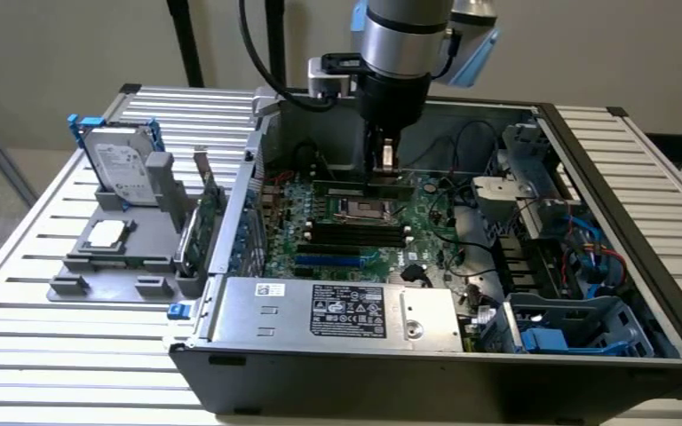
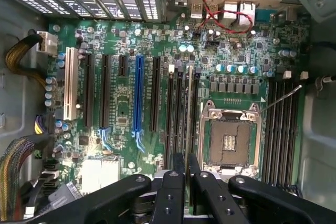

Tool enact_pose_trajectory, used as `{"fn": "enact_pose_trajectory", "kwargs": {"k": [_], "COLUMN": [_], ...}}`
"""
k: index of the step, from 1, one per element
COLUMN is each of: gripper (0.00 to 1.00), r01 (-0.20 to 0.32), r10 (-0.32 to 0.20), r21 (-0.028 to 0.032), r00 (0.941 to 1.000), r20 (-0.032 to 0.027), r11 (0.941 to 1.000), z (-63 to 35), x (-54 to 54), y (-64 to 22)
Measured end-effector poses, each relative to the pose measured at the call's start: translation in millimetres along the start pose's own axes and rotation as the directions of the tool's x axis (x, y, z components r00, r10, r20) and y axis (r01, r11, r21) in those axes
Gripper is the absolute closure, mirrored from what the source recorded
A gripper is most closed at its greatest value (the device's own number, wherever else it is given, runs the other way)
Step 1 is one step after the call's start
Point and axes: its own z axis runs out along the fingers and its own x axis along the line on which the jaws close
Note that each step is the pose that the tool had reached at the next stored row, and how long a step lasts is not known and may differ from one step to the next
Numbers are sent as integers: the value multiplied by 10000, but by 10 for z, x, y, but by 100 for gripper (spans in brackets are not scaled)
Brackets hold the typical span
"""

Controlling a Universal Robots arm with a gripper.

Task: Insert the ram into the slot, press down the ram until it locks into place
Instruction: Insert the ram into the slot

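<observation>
Open computer case (image 1: 436, 377) on a slatted table (image 1: 68, 364), gripper (image 1: 385, 170) at upper centre of the exterior view, fingers narrowed onto the ram (image 2: 189, 108), ram edge-on along the black memory slots (image 2: 180, 114), beside the processor socket (image 2: 229, 141), seating unclear

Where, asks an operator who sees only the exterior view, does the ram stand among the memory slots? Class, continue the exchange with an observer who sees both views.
Observer: The ram stands edge-on, in line with one of the black slots beside the processor socket.
Operator: Does the gripper hold it?
Observer: Yes, the gripper is shut on the ram's edge, one finger on each side.
Operator: Are other slots free?
Observer: The bank of slots across the processor socket looks empty.
</observation>
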Motion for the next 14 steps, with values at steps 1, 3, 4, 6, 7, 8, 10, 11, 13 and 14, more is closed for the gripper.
{"fn": "enact_pose_trajectory", "kwargs": {"k": [1,3,4,6,7,8,10,11,13,14], "gripper": [86,86,86,86,86,86,86,86,86,86], "r01": [1,1,2,1,0,1,0,1,0,0], "r10": [-1,-1,-2,-1,0,-1,0,-1,0,0], "r21": [0,0,-1,-1,0,-1,0,0,0,0], "r00": [10000,10000,10000,10000,10000,10000,10000,10000,10000,10000], "r20": [-3,-8,-10,-14,-13,-16,-15,-16,-17,-18], "r11": [10000,10000,10000,10000,10000,10000,10000,10000,10000,10000], "z": [19,55,72,108,127,146,183,199,236,254], "x": [4,13,19,32,40,48,63,70,84,89], "y": [-1,-2,-3,-4,-4,-5,-6,-6,-7,-8]}}
